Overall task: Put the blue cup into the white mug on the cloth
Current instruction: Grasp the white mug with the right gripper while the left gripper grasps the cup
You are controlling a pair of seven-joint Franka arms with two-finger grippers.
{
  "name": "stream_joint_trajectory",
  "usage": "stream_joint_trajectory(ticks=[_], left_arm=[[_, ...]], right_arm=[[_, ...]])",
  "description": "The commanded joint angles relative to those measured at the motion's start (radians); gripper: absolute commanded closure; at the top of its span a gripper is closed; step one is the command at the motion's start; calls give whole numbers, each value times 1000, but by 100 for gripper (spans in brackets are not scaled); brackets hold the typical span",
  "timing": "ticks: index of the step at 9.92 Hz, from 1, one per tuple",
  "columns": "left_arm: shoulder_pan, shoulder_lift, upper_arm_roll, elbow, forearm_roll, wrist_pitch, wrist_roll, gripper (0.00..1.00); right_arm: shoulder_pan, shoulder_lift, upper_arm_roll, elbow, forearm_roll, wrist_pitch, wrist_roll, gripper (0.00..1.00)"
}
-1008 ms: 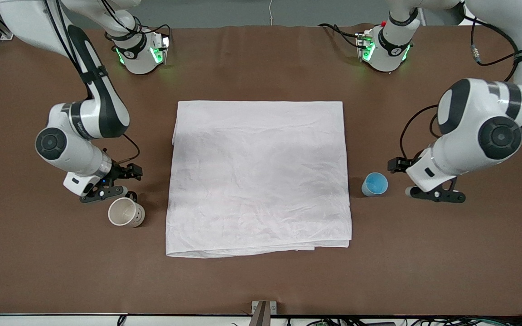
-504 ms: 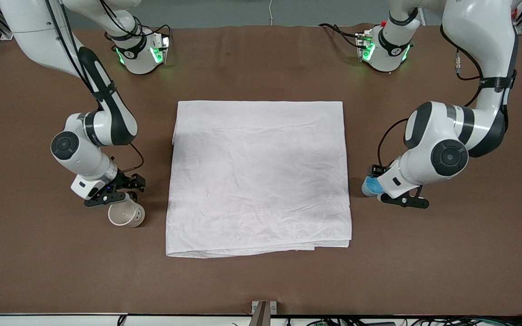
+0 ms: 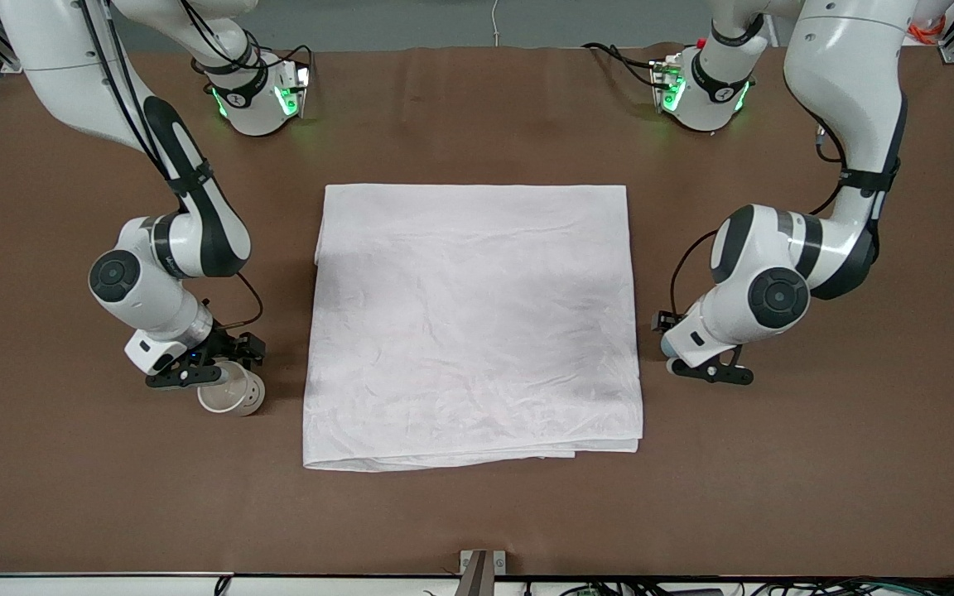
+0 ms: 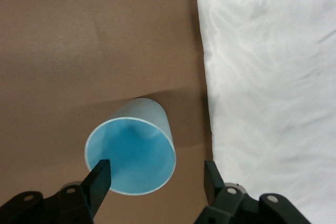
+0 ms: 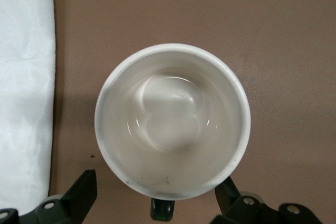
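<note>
The cloth [image 3: 472, 324] lay spread flat and wrinkled in the middle of the brown desk [image 3: 477, 513], and everything else sat off its edges. The white mug [image 3: 231, 395] stood upright on the bare desk just off the cloth's edge toward the right arm's end, not touching the fabric. The right gripper [image 3: 195, 368] hung directly over the mug, its jaws spread apart; in the right wrist view the two fingers [image 5: 80, 192] sat at the bottom of the picture, their gap narrower than the mug's rim [image 5: 172, 121], with the empty glazed inside plainly visible above them. The blue cup [image 4: 132, 149] stood upright on the desk close beside the cloth's edge toward the left arm's end, also clear of the fabric, and was almost fully hidden under the arm in the front view. The left gripper [image 3: 702, 364] was over it with jaws apart: one finger [image 4: 98, 181] overlapped the cup's rim and the other stood between the cup and the cloth [image 4: 273, 77].
</note>
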Motion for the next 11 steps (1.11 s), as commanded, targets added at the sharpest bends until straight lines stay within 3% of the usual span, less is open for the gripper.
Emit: stream_joint_trajectory(ticks=[1,4,6,9,11], left_arm=[[-8,13,3,-17,-1,42,-12,21],[-8,51,1,-23,1,75,-32,22],[-13,51,1,-30,1,75,-39,29],[-11,64,1,-30,1,73,-39,62],[-10,62,1,-27,1,59,-38,93]], right_arm=[[-1,22,4,15,6,2,54,9],[-4,24,4,13,6,-7,54,48],[-7,24,4,13,4,-7,49,68],[-7,22,4,10,4,-12,57,97],[-4,20,4,12,4,-21,57,99]])
